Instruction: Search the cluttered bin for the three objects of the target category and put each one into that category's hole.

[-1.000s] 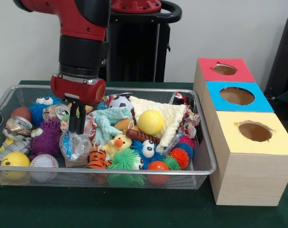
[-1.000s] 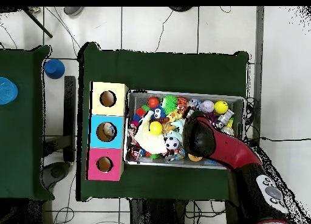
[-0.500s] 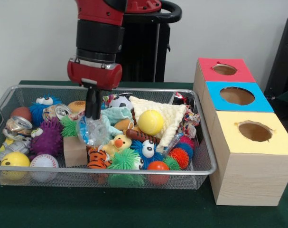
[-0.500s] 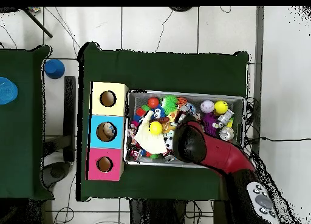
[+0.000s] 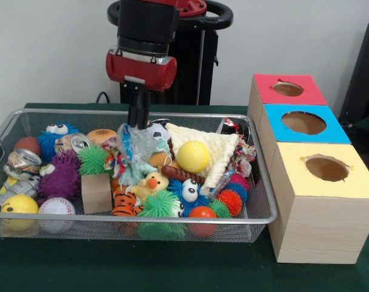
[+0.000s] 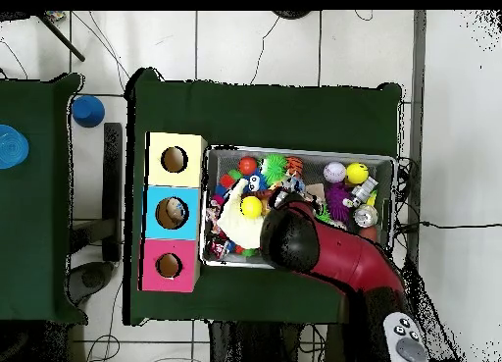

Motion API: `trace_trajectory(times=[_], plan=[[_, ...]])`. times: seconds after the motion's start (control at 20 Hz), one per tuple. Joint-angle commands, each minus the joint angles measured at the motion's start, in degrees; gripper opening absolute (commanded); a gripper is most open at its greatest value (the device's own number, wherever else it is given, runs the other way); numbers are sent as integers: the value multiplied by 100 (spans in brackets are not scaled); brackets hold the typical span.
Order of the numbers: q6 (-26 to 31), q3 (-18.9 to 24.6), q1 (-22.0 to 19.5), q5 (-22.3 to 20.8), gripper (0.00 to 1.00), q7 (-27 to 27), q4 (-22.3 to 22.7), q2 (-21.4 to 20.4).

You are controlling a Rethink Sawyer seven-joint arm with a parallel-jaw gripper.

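— Look at the claw [image 5: 137,125]: pinched tight on a crushed clear bottle [image 5: 138,145], up over the middle of the wire bin [image 5: 141,220]

— Hanging free, or touching the toys?

— Hard to say. Dangling right by the soccer ball [image 5: 155,131] and just over the pale blue cloth [image 5: 132,173], maybe brushing them. Not out of the bin yet. Hidden under the red arm from above, so no help there

— Going where next?

— Probably over to the three boxes beside the bin. Red hole [image 5: 287,89], blue hole [image 5: 304,122], yellow hole [image 5: 326,168]. No telling the right one for a bottle

— Anything dropped in already?

— From the front, only dark inside. From above, maybe something pale down in the blue hole, but too small to be sure

— So how much done?

— Looks like one thing grabbed, and nothing dropped in for certain. Lots left to do: carry the bottle across, let go right over its hole, then dig out two more of the same kind

— Like what?

— Maybe the squashed can [image 5: 21,161] at the end of the bin well apart from the boxes, as more junk. Only a guess, though
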Motion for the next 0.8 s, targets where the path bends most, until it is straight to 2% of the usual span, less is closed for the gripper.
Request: trace_trajectory(times=[0.05, 0.55, 0.8], plan=[[789, -70, 86, 364, 0, 1122, 360, -234], [1083, -327, 430, 588, 0, 1192, 243, -328], [1388, -569, 718, 710, 0, 1271, 264, -533]])
